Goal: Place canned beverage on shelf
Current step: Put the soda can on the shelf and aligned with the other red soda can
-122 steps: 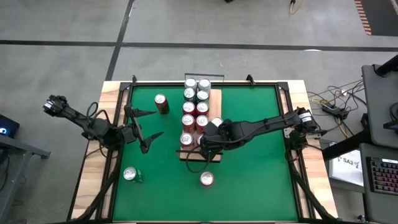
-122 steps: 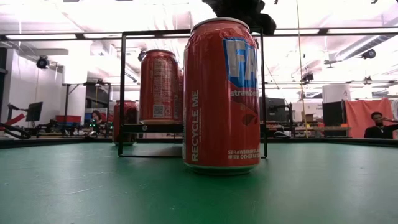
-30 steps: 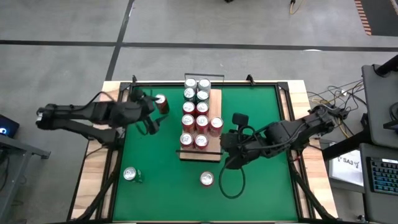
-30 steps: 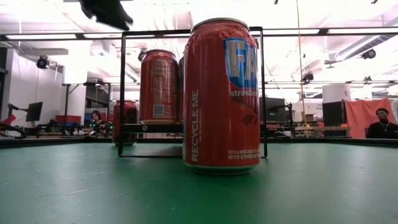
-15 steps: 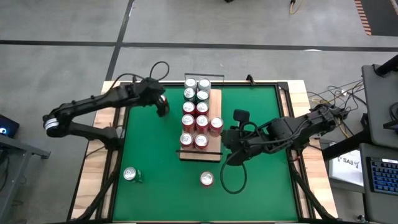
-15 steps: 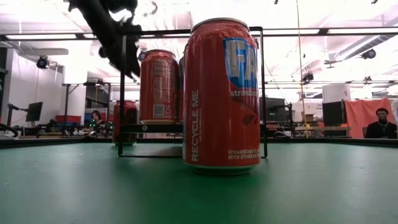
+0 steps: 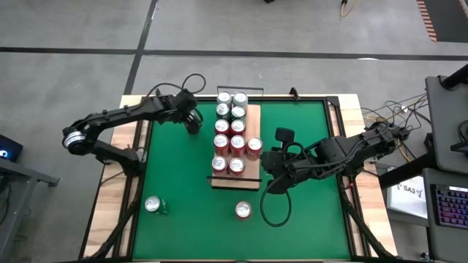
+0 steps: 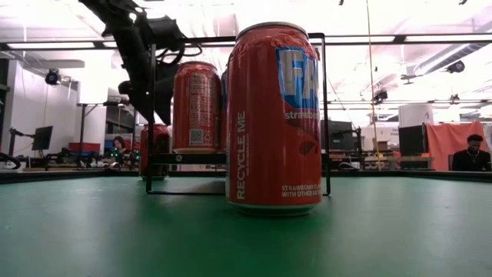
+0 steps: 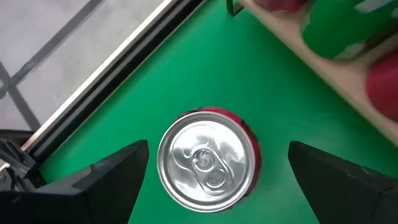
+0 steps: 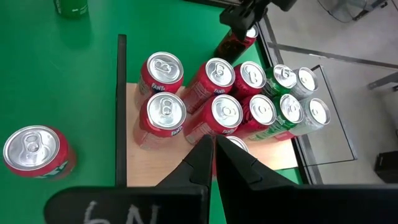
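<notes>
A red can stands upright on the green mat, left of the shelf's far end. My left gripper hangs open over it, one finger on each side of the can, and neither touches it. The same gripper covers the can in the high view. The shelf, a pale wood board with black rails, carries several red and green cans. My right gripper is shut on nothing and hovers high above the mat, right of the shelf's near end.
A red can stands on the mat near the shelf's near end and fills the low view. A green can stands at the near left. A black frame edges the mat.
My left gripper has swung toward the table's far edge, over the red can beside the shelf, and come down around it. It has tipped further downward. Its fingers have stayed open. The can has not moved.
</notes>
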{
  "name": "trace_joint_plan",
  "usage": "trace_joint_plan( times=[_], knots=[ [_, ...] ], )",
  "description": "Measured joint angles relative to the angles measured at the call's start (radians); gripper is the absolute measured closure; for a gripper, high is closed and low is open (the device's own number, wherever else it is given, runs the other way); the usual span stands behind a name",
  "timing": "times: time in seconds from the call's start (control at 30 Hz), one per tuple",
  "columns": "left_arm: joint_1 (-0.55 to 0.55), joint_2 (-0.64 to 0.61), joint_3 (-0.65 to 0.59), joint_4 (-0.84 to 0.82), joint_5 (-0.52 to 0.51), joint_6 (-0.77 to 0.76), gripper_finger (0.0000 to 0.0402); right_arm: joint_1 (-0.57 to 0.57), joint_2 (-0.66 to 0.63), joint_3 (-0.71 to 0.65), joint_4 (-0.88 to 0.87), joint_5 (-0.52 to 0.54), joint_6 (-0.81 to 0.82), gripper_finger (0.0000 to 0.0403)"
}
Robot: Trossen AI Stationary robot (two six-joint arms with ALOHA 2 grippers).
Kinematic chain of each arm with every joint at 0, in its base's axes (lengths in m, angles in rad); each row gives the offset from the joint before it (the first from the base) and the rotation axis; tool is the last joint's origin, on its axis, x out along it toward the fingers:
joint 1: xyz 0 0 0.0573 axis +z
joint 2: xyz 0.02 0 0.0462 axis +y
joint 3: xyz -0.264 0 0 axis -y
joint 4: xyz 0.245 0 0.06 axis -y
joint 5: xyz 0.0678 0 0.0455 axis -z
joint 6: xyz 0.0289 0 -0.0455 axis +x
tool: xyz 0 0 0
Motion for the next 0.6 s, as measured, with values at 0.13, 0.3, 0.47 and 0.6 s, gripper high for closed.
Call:
trace_joint_plan(
  times=[0.13, 0.3, 0.47, 0.6],
  knots=[
    [0.001, 0.024, 0.000, -0.006, -0.068, -0.015, 0.0031, 0.000, 0.000, 0.000, 0.000, 0.000, 0.000, 0.0394],
    [0.003, 0.045, 0.000, -0.008, -0.072, -0.016, 0.0031, 0.000, 0.000, -0.002, 0.000, 0.000, 0.000, 0.0394],
    [0.002, 0.071, 0.000, -0.008, -0.065, -0.018, 0.0031, 0.000, 0.000, -0.008, 0.000, 0.000, 0.002, 0.0394],
    [0.002, 0.101, -0.009, -0.005, -0.059, -0.026, 0.0031, 0.000, 0.000, -0.018, 0.000, 0.000, 0.006, 0.0394]
  ],
)
